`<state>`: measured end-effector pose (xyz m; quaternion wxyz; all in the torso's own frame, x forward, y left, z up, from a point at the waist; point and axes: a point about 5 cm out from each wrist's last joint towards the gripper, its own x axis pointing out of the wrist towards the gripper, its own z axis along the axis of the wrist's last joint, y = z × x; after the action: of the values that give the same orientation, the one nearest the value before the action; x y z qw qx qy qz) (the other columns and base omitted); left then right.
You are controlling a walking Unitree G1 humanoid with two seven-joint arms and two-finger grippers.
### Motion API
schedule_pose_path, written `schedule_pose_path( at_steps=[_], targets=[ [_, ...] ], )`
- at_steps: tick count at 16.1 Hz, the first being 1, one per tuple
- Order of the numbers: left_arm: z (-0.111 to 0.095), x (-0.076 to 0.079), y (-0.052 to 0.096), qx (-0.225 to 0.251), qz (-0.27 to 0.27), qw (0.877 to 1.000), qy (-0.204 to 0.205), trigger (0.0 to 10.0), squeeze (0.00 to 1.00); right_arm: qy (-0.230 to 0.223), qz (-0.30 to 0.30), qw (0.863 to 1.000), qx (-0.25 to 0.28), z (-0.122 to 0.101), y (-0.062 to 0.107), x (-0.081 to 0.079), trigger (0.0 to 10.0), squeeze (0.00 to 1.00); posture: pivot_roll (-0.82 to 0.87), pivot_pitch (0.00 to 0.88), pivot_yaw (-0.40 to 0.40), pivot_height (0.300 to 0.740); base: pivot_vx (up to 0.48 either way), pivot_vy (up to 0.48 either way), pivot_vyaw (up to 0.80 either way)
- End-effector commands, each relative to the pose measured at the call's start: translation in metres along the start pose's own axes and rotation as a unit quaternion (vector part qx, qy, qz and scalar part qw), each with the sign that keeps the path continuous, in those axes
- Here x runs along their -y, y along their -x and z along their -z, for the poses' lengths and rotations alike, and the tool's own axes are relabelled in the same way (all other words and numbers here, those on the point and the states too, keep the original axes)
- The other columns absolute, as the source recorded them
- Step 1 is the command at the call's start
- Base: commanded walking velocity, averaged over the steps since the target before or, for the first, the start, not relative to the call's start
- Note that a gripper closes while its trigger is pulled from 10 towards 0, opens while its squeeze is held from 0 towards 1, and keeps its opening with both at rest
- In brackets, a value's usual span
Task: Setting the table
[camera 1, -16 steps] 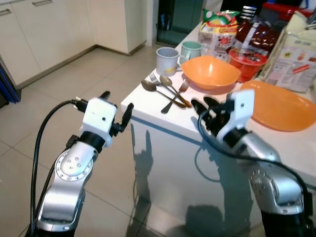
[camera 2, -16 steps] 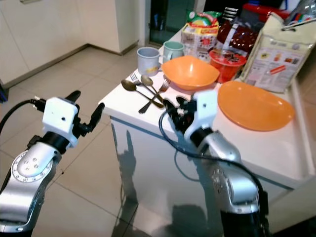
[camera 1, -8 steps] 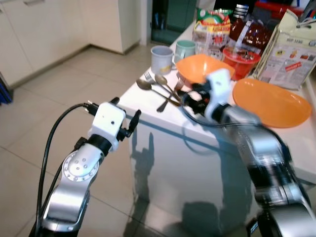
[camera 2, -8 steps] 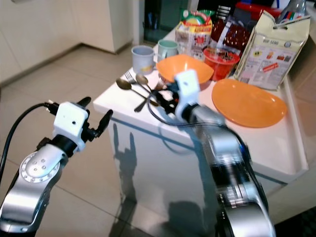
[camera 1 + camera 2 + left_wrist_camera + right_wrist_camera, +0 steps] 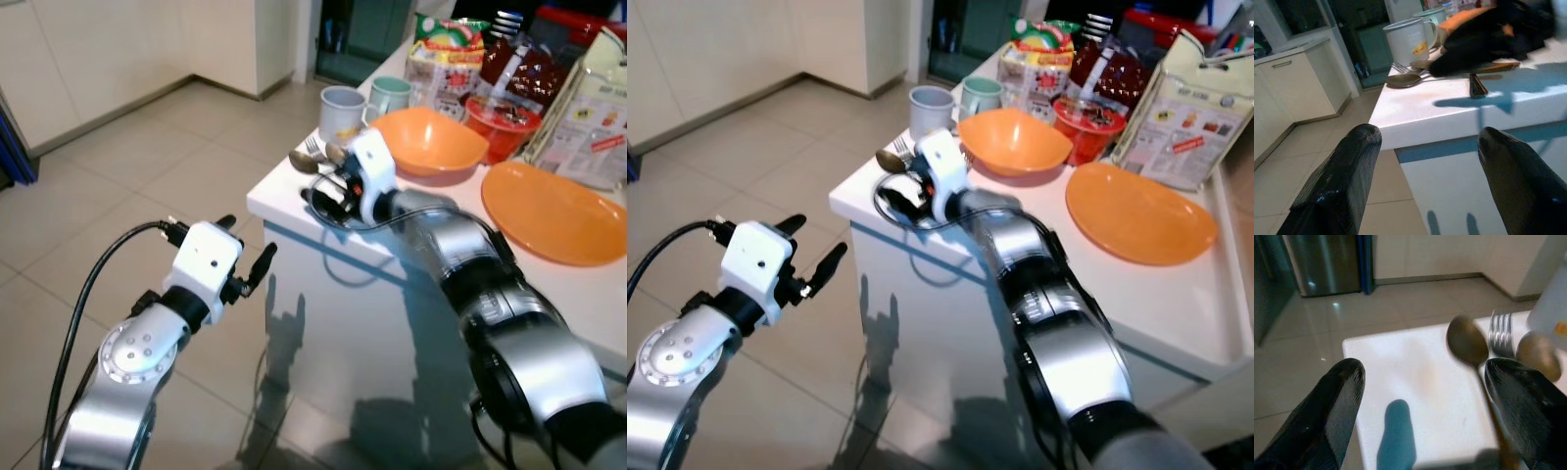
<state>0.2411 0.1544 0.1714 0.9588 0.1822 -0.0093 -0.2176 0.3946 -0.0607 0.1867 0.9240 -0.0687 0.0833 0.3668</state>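
Two spoons and a fork (image 5: 315, 157) lie at the near left corner of the white table (image 5: 282, 202). In the right wrist view the nearest spoon (image 5: 1467, 340) sits just ahead, between the spread fingers (image 5: 1337, 401), with the fork (image 5: 1500, 326) and the second spoon (image 5: 1538, 352) behind it. My right gripper (image 5: 326, 199) hovers open, low over that corner, holding nothing. An orange bowl (image 5: 429, 143) and an orange plate (image 5: 552, 210) stand further right. My left gripper (image 5: 246, 245) is open in the air, off the table's left edge and just above its top.
Two mugs (image 5: 341, 111) stand behind the cutlery. A red cup (image 5: 500, 121) and food packages (image 5: 446, 54) crowd the back of the table. Tiled floor (image 5: 108, 186) spreads to the left, with cream cabinets beyond.
My right arm has swung left along the table, from in front of the bowl to the cutlery at the corner. The left arm has stayed roughly where it was.
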Motion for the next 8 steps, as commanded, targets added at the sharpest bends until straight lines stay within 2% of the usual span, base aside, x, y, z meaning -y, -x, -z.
schedule_pose_path(
  at_steps=[1,2,3,4,5,8],
  targets=[
    [-0.008,0.002,0.001,0.01,0.015,1.0,0.0,10.0,0.0,0.001,0.028,1.0,0.001,-0.004,0.0,0.007,10.0,1.0,0.14,0.0,-0.083,0.74,0.0,0.0,0.0],
    [-0.012,0.003,0.003,0.014,0.026,1.0,0.001,10.0,0.0,-0.006,0.044,0.999,-0.001,-0.007,-0.002,0.008,10.0,1.0,0.16,0.0,-0.083,0.74,0.0,0.0,0.0],
    [-0.014,0.002,0.004,0.016,0.031,0.999,-0.002,10.0,0.0,-0.008,0.054,0.999,-0.002,-0.007,-0.002,0.009,10.0,0.82,0.17,0.0,-0.085,0.74,0.0,0.0,0.0],
    [-0.018,0.001,0.004,0.019,0.036,0.999,-0.005,10.0,0.0,-0.02,0.072,0.997,-0.007,-0.007,-0.002,0.012,10.0,0.09,0.18,0.0,-0.084,0.74,0.0,0.0,0.0],
    [-0.021,-0.001,0.005,0.02,0.036,0.999,-0.006,10.0,0.0,-0.032,0.087,0.996,-0.015,-0.004,-0.002,0.015,10.0,0.0,0.18,0.0,-0.084,0.74,0.0,0.0,0.0],
    [-0.025,0.0,0.008,0.014,0.046,0.999,-0.006,10.0,0.0,-0.061,0.125,0.99,-0.035,0.003,0.0,0.021,10.0,0.0,0.21,0.014,-0.087,0.74,0.0,0.0,0.0]
  ],
)
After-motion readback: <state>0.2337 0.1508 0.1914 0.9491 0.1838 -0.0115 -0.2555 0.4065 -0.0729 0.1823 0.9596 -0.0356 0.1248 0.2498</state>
